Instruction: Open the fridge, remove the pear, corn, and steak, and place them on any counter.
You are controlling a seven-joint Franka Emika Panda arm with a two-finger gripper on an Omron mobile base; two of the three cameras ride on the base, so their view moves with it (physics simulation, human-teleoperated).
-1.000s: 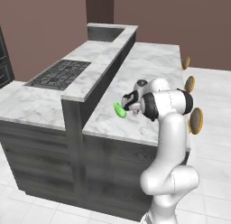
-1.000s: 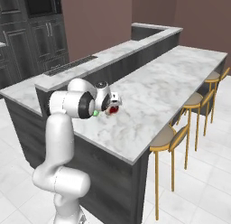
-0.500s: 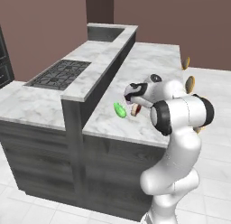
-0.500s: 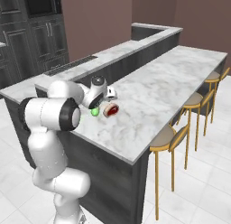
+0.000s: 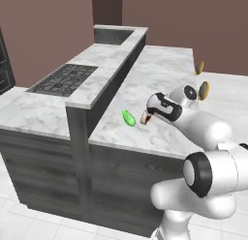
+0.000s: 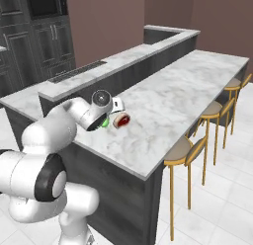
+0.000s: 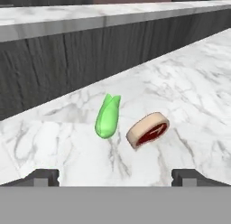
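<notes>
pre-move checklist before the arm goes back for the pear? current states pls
1. Corn on the counter: ok, lying flat.
2. Steak on the counter: ok, beside the corn with a small gap.
3. Gripper empty: ok, fingertips wide apart, nothing between them.
4. Gripper clear of both items: ok, it sits short of them in the hand view.
5. Pear on a counter: not ok, none on the visible marble.
6. Fridge door open: cannot tell.
</notes>
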